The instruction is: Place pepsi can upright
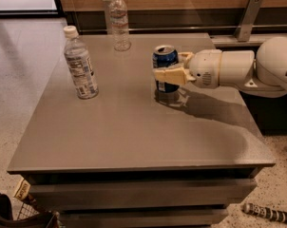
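Observation:
The pepsi can [164, 58] is dark blue with a silver top and stands upright near the middle of the grey table [134, 127], toward the back right. My gripper [168, 69] reaches in from the right on a white arm, its cream fingers [169, 75] closed around the can's middle. The can's base is at or just above the tabletop; I cannot tell whether it touches.
A clear water bottle with a white cap [80, 64] stands at the table's left. A second one [119, 22] stands at the back edge. A wooden wall with a metal bracket [248, 17] lies behind. A dark basket [20, 215] is on the floor at lower left.

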Controlling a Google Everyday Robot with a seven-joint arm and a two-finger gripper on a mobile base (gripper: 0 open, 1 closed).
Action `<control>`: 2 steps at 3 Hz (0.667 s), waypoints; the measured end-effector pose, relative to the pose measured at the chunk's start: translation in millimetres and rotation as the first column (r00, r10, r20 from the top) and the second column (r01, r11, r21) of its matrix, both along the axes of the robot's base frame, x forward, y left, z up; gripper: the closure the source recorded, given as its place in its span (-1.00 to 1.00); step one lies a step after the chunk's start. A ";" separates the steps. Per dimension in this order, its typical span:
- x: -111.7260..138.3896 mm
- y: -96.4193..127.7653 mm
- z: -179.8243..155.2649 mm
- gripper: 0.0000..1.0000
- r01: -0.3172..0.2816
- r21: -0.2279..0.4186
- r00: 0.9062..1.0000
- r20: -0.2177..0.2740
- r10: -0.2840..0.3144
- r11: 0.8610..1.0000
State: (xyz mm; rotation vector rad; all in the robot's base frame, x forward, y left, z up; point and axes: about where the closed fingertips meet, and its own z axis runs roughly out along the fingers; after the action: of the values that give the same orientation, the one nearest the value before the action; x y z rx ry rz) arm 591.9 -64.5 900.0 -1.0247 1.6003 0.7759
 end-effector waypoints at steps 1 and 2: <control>4.4 1.5 -11.8 1.00 -0.032 0.035 0.999 -0.025 0.033 0.999; 5.6 0.9 -26.1 1.00 -0.042 0.070 0.998 -0.052 0.046 0.997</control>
State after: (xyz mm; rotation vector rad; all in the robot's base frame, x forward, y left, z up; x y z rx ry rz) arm 597.5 -63.7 874.0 -1.0000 1.5898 0.8890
